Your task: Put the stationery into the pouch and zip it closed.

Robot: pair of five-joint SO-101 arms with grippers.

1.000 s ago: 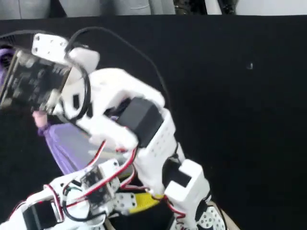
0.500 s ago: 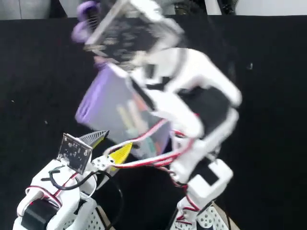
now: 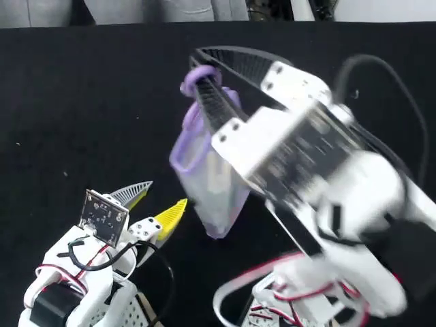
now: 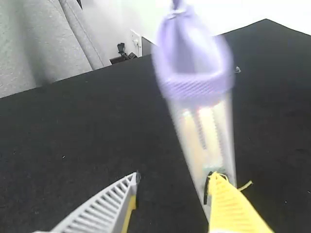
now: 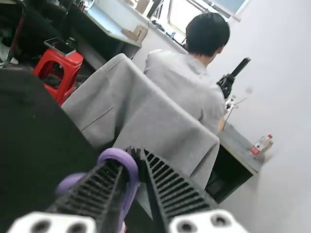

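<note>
Right claw (image 3: 202, 76) clamped on translucent purple pouch (image 3: 212, 174), hanging above black counter (image 3: 88, 102); stationery (image 4: 200, 128) inside.
We'd lower it flat first, then left claw (image 3: 162, 196), jaws apart, pins the end for zipping.

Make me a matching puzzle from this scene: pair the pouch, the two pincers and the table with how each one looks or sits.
Things:
1. pouch
2. left pincer
3. right pincer
4. table

States:
A. open, holding nothing
B. black surface
C. hanging in the air above the table
D. shut on the pouch's purple top

Pairs: 1-C, 2-A, 3-D, 4-B
</note>
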